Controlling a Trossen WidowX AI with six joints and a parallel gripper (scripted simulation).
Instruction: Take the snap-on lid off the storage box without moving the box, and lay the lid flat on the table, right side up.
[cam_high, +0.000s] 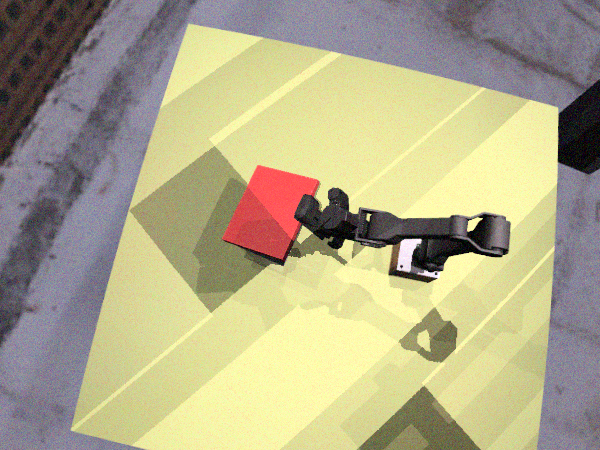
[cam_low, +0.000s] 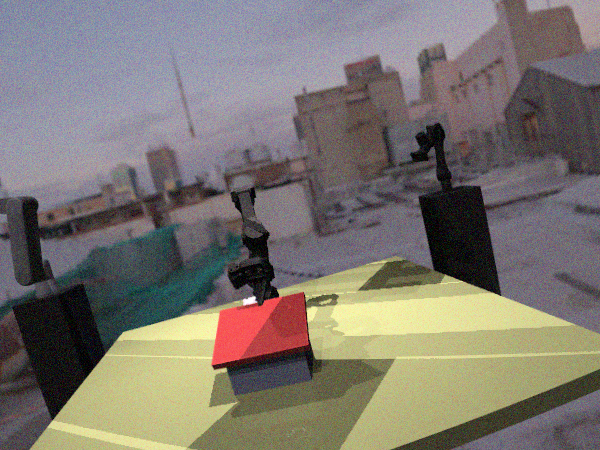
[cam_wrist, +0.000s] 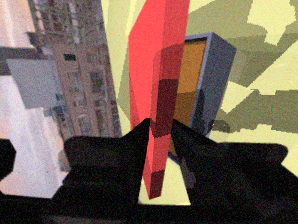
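The red lid is tilted over the storage box, its edge on the arm's side raised. The blue-grey box stands on the table. In the wrist view a gap between lid and box shows the orange-brown inside. The lid's far edge is low, close to the box top; whether it touches cannot be told. My gripper is shut on the lid's raised edge, one finger on each face. The wrist hides the fingertips in the top view.
The arm's base with a white plate stands on the table to the right of the box in the top view. Black pedestals carrying other arms stand beyond the table. Broad shadows cross the tabletop.
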